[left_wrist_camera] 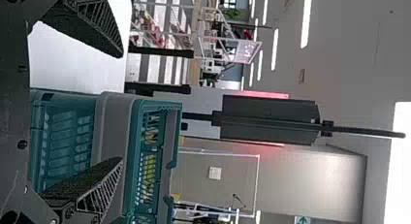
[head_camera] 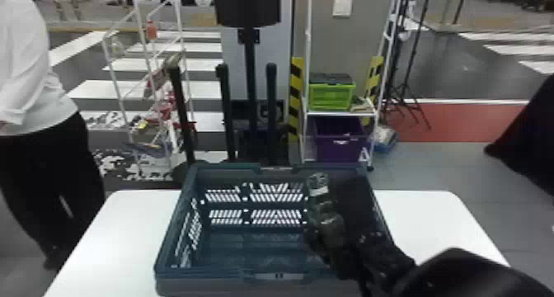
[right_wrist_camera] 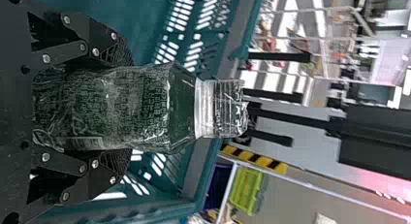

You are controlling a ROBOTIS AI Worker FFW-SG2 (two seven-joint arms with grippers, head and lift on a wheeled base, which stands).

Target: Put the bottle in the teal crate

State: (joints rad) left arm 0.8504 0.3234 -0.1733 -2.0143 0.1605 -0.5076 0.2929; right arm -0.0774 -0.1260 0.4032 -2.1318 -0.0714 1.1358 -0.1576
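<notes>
Bottle [right_wrist_camera: 131,107], pinched by my right jaws, needs lowering gently into the teal crate [head_camera: 206,277] before I release; left jaws spread.

Left of the right end effector [head_camera: 329,236], the teal crate [head_camera: 259,244] lies open up to its left wall [head_camera: 189,232]. In the way stand the right wall [head_camera: 382,220] near its right side, the far wall [head_camera: 231,177] ahead, and the near rim [head_camera: 214,274] on the arm's side.

Bright light from ceiling strips [left_wrist_camera: 306,20]
</notes>
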